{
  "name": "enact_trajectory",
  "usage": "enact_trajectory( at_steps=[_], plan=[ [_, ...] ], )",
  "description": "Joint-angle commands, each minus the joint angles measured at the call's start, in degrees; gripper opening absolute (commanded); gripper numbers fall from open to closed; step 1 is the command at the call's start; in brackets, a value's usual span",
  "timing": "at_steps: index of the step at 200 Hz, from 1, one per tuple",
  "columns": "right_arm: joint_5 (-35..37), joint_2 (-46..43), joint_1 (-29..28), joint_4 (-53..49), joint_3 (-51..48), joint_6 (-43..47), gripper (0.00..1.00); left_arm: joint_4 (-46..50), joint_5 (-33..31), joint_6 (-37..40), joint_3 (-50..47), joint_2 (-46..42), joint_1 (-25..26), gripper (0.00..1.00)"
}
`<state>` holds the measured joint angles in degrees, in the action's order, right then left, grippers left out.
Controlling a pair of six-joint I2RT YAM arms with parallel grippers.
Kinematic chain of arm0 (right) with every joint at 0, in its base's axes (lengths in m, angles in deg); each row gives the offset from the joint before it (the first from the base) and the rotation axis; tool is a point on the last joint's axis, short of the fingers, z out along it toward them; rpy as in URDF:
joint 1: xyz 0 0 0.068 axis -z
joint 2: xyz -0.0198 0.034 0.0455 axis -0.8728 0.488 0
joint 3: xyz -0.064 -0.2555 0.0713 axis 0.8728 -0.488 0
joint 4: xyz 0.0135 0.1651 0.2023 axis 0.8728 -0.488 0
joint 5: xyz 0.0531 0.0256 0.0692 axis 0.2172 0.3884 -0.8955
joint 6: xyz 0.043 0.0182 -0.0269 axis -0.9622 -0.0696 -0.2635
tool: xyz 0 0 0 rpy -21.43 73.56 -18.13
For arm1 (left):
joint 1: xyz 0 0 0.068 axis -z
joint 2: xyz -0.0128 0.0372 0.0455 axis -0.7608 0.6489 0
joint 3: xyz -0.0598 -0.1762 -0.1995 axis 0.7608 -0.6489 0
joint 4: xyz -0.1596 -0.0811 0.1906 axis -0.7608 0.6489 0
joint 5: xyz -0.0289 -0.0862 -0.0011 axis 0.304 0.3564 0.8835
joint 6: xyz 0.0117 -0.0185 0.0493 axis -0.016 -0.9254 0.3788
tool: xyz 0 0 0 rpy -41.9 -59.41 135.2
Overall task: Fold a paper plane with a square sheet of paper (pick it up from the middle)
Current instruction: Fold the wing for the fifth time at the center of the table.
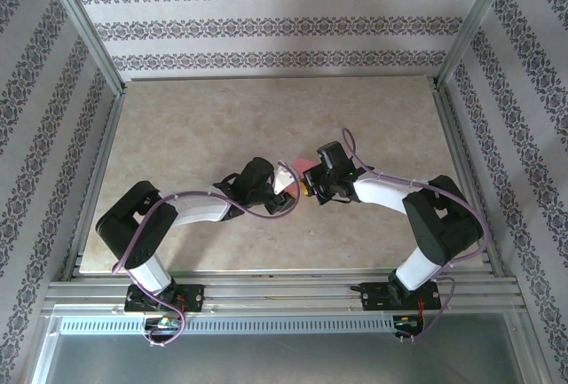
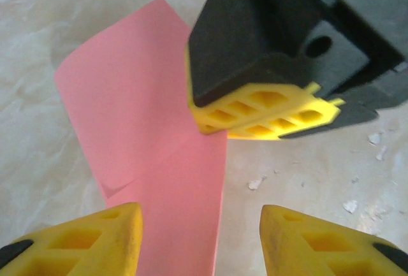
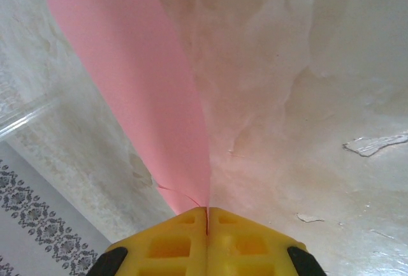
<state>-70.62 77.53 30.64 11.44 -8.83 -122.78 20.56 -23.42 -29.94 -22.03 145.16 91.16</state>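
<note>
The square sheet of paper (image 2: 140, 123) is salmon pink, bent, with a small crease near one edge. It is lifted off the table, and from above it shows as a pink patch (image 1: 303, 164) between the two wrists. My right gripper (image 3: 207, 215) is shut on the sheet's (image 3: 140, 78) edge; in the left wrist view its yellow fingertips (image 2: 268, 113) pinch the paper's right side. My left gripper (image 2: 201, 244) stands open just below, with the sheet's lower strip running between its fingers, close to the left finger (image 2: 83, 241) and not clamped. The paper plane is out of view.
The marbled beige table (image 1: 222, 127) has white chipped flecks (image 2: 258, 182) near the grippers. Aluminium rails (image 1: 453, 136) and patterned walls (image 1: 266, 25) box in the table. Both arms meet at the table's middle (image 1: 297, 184).
</note>
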Motion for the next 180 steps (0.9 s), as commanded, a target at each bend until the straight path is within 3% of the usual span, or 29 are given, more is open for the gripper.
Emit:
enact_trajectory(
  at_steps=[1,74,129,158,180],
  plan=[
    [-0.6,0.7,-0.2,0.1,1.3,-1.4,0.02,0.8,-3.5,-0.1,1.6,2.0,0.7,0.48],
    [-2.1,1.4,0.1,0.1,2.0,-2.0,0.02,-1.6,-4.0,1.5,2.4,4.7,0.8,0.45],
    [-2.9,1.6,0.3,0.2,2.1,-2.3,0.05,-2.2,-4.4,1.8,2.0,5.3,0.7,0.34],
    [-3.1,1.0,0.8,0.4,1.8,-2.4,0.10,-3.1,-4.2,2.2,1.2,5.0,0.8,0.26],
    [-2.7,0.2,1.5,0.0,1.3,-2.0,0.19,-4.3,-4.0,2.7,0.0,4.4,0.7,0.20]
  ],
)
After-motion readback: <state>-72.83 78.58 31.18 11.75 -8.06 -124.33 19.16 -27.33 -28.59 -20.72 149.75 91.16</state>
